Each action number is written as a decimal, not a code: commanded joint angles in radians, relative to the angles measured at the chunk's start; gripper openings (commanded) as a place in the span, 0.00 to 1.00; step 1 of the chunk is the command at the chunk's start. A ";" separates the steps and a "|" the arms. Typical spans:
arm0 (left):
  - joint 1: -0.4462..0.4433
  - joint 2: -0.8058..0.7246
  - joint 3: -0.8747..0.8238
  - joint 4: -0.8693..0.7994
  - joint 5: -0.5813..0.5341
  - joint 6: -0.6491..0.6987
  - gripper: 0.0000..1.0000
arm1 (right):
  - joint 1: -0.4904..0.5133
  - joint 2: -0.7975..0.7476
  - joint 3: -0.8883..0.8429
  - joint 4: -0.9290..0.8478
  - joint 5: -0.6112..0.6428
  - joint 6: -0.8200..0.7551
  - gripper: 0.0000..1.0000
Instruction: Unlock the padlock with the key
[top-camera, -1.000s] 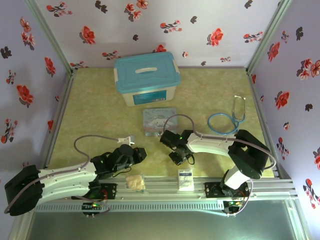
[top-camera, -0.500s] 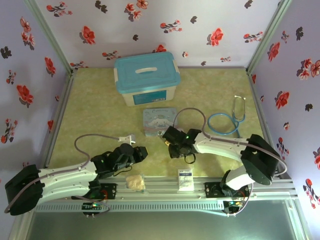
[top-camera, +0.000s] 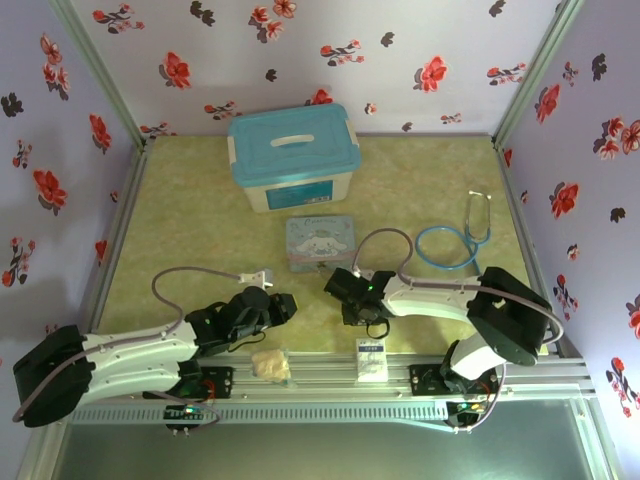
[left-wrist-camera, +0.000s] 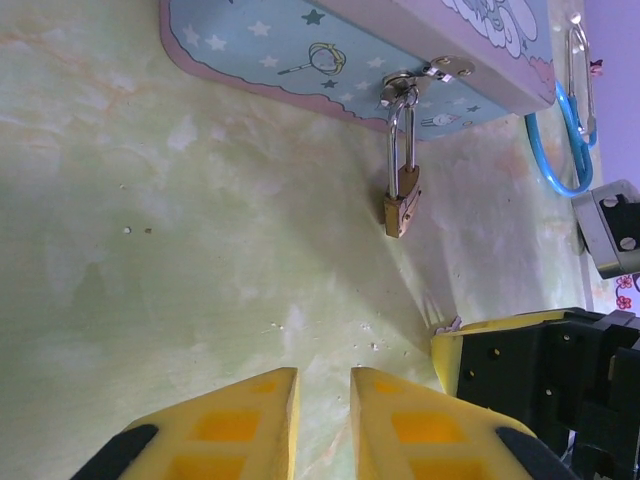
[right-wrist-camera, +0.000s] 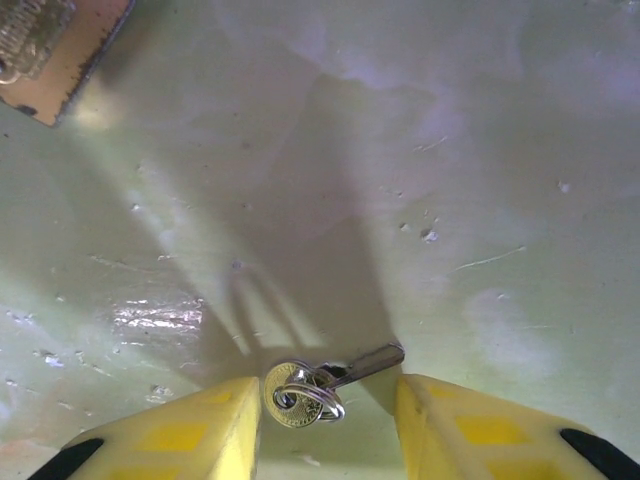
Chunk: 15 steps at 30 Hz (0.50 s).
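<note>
The tiny brass padlock (left-wrist-camera: 402, 205) hangs shut by its silvery shackle from the hasp of the pale blue cartoon tin (left-wrist-camera: 330, 45). My left gripper (left-wrist-camera: 322, 374) hovers low over the mat in front of it, jaws a narrow gap apart with nothing between them. The key (right-wrist-camera: 300, 392), on a small ring, lies flat on the mat between the fingers of my right gripper (right-wrist-camera: 325, 385). That gripper is open; its left finger nearly touches the key's bow, the right one stands off the blade. From above, the left gripper (top-camera: 278, 305) and right gripper (top-camera: 358, 308) sit just in front of the tin (top-camera: 320, 240).
A teal-lidded storage box (top-camera: 293, 155) stands behind the tin. A blue-tubed stethoscope (top-camera: 455, 240) lies at the right. A white card (top-camera: 371, 358) and a cream lump (top-camera: 268, 365) rest on the front rail. The right gripper's body (left-wrist-camera: 545, 385) is close beside my left fingers.
The right arm shifted toward the tin and settled back slightly, its jaws widening then narrowing around the key. The left arm has barely moved.
</note>
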 joint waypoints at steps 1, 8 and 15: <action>0.003 0.008 0.025 0.031 0.002 0.017 0.21 | 0.009 0.090 0.017 0.066 0.058 0.002 0.39; 0.003 0.019 0.025 0.039 0.005 0.019 0.21 | 0.011 0.165 0.068 0.006 0.130 -0.075 0.29; 0.009 0.055 0.061 0.063 0.010 0.023 0.21 | 0.009 0.126 0.025 -0.034 0.139 -0.095 0.21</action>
